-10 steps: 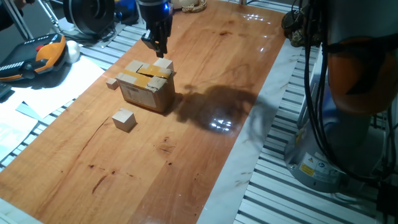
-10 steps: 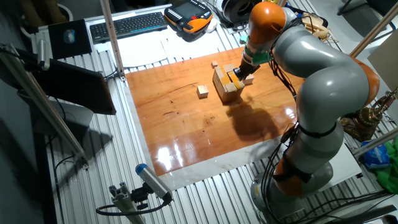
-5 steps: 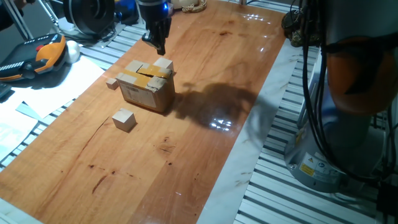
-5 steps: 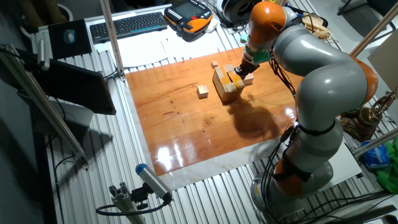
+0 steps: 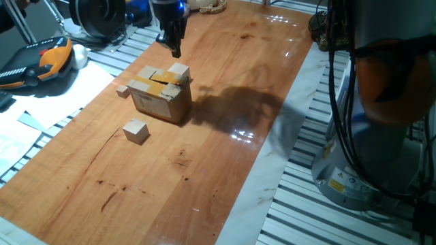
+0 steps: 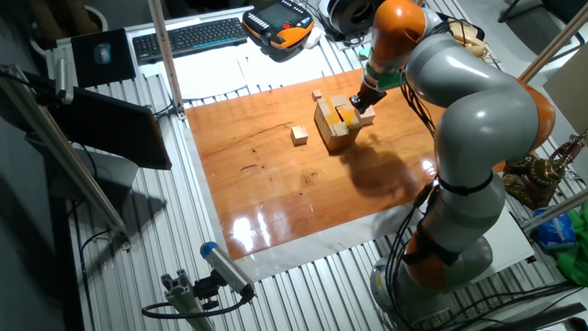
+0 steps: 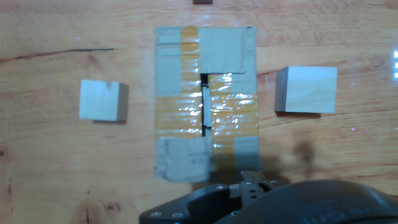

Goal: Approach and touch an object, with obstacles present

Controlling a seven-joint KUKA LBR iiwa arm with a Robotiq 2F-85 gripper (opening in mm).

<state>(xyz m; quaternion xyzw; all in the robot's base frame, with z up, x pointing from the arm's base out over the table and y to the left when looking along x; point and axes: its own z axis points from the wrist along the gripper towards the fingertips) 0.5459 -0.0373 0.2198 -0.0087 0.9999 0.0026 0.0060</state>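
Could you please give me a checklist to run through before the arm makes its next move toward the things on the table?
1. Gripper free of contact: ok. It hangs above the wooden table, touching nothing.
2. Finger state: shut. There is no gap between the fingers.
3. Taped cardboard box in sight: ok. It is centred in the hand view, directly below.
4. Obstacles located: ok. The first pale wooden cube and the second pale wooden cube flank the box, each apart from it.
5. Straight descent clear: not ok if a cube is the target, since the box lies underneath.
6. Which object to touch: cannot tell.
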